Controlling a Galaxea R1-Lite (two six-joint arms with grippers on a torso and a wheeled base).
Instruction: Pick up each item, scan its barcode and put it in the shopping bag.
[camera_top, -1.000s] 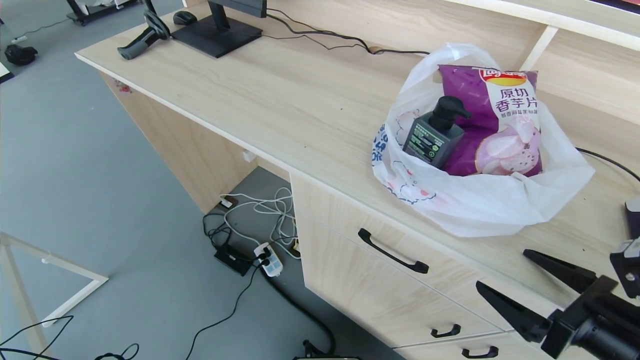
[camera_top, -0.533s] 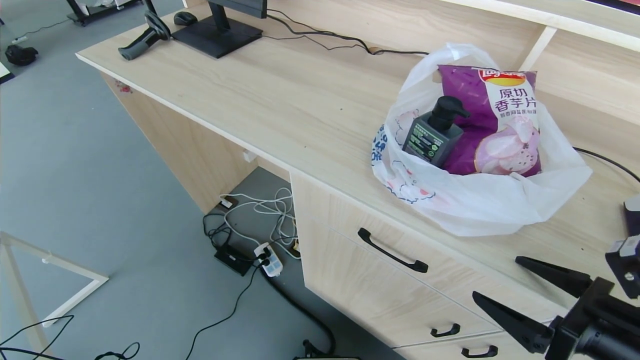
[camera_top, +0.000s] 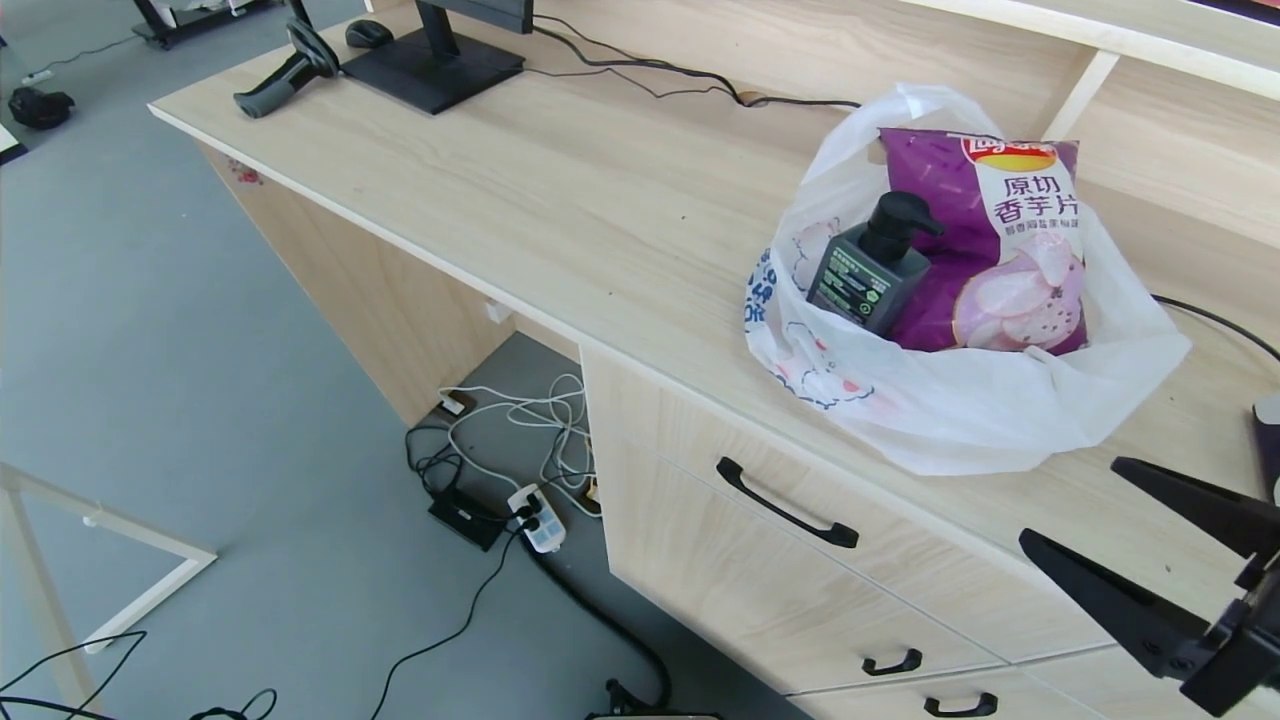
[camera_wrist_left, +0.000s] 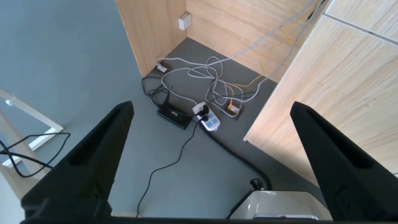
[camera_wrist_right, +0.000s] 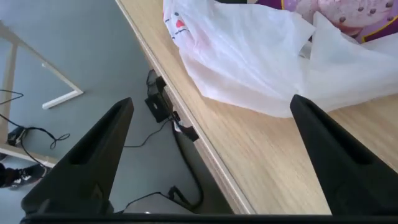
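My right end effector (camera_top: 1075, 503) is at the lower right of the head view. Its fingers are spread wide with nothing between them, tips aimed toward the bag (camera_top: 960, 420) but apart from it, over the front edge of the surface (camera_top: 600, 210). I'd guess it is empty because both items are already bagged.

My left end effector (camera_wrist_left: 211, 106) is also wide and empty, hanging over the floor cables (camera_wrist_left: 205, 81), probably parked out of the way.

The bag is thin white plastic with a print, its mouth open and slumped. It sits centre right of the head view on the surface. Inside, the purple chips (camera_top: 1010, 250) stand upright at the back, and a dark pump bottle (camera_top: 865, 275) leans on them in front, label outward.

The scanner (camera_top: 285, 70) lies upper left, well apart from the bag. The task looks near done.
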